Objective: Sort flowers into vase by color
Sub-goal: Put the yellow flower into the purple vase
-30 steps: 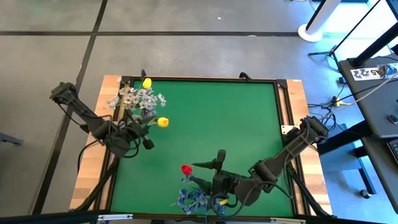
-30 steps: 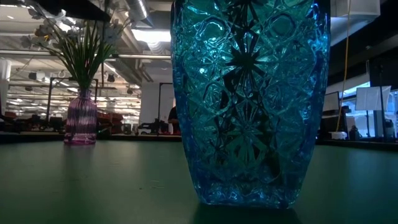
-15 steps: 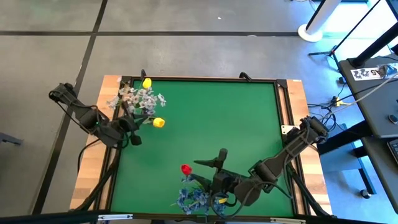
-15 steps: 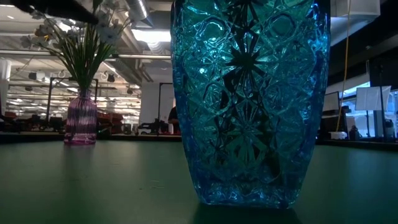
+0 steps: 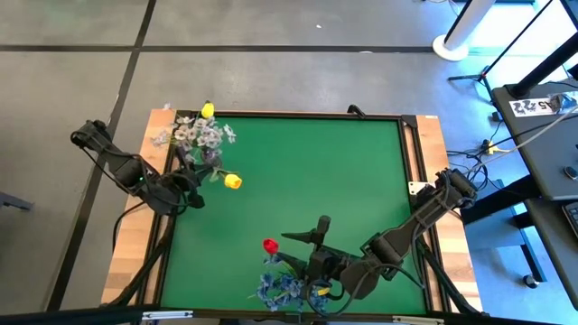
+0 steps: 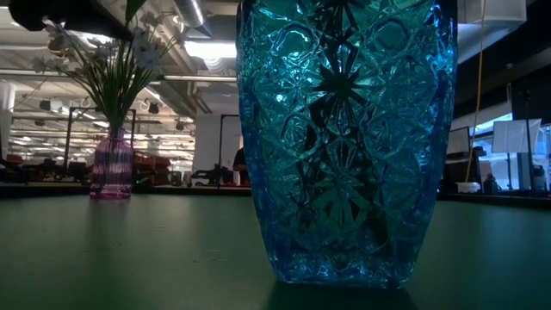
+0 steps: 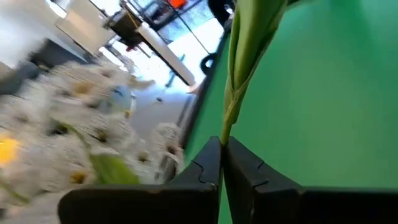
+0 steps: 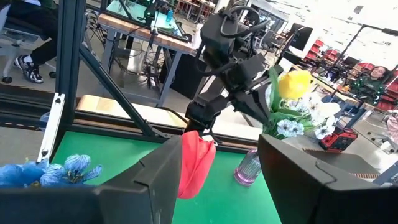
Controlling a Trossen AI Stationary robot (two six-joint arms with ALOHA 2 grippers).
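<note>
High view: left gripper (image 5: 193, 187) at the green mat's (image 5: 343, 181) left edge, clamped on a yellow tulip's (image 5: 233, 181) thin green stalk, beside the white small-blossom sprays (image 5: 199, 135). Right gripper (image 5: 307, 239) near front edge, fingers parted, red tulip (image 5: 269, 245) and bushy blue bunch (image 5: 280, 289) just beside.

Low view: blue cut-glass vase (image 6: 344, 138) up close; small ribbed purple glass vase (image 6: 112, 168) holds white sprays.

Left wrist view: fingers (image 7: 249, 177) pinched on green stalk (image 7: 239, 68).

Right wrist view: red tulip between spread fingers (image 8: 155, 180).

- I count two yellow tulips (image 5: 209, 110).
- One red tulip (image 5: 269, 245).
- Several white sprays (image 5: 194, 134).
- One blue bunch (image 5: 278, 289).
- Two vases: blue vase (image 6: 344, 138), purple vase (image 6: 111, 168).
</note>
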